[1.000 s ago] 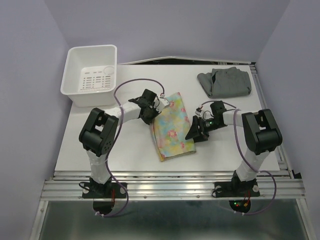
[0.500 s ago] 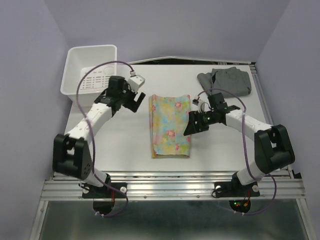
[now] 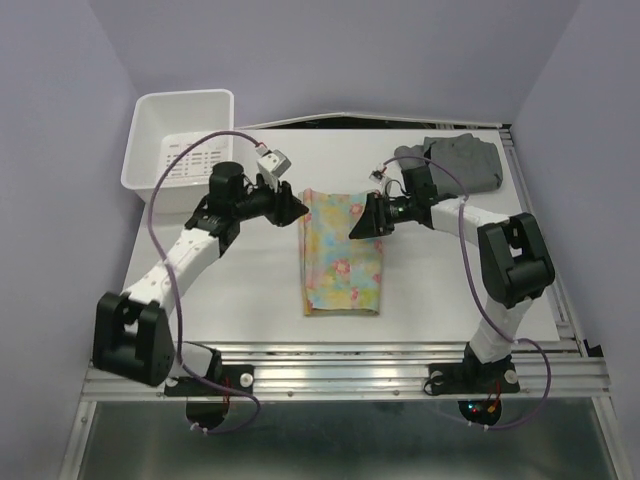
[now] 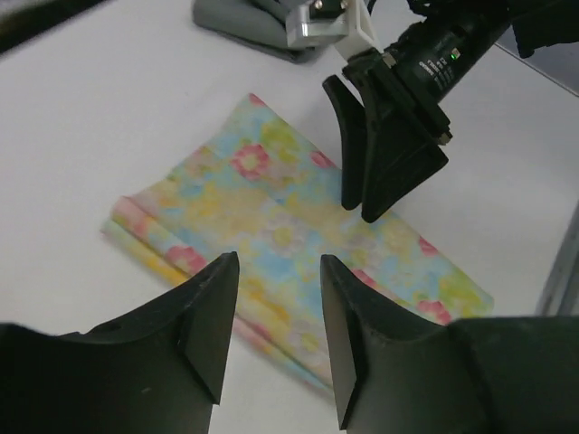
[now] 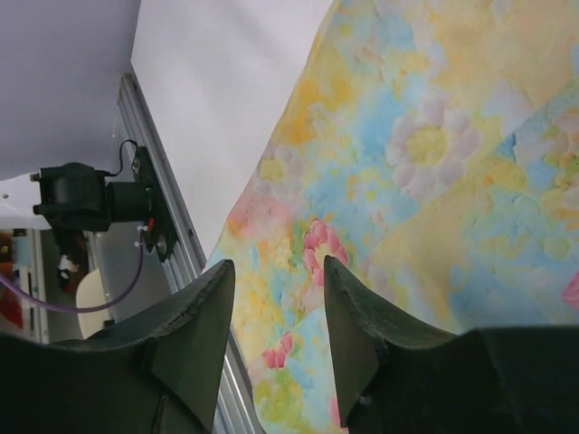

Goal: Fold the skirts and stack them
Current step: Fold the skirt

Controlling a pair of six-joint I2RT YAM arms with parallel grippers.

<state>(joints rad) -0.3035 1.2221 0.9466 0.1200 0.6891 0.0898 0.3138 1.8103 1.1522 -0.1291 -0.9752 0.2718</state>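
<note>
Left gripper [image 3: 292, 208] and right gripper [image 3: 360, 224], fingers [image 4: 210, 312] parted and empty, are hovering over the far end of the folded pastel floral cloth skirt [image 3: 341, 262] on the tabletop [image 3: 250, 290]; pinching both corners evenly should keep the fold square.

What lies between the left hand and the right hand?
The far end of the floral skirt lies flat there, with the left hand at one side and the right hand at the other. The top view shows it.
</note>
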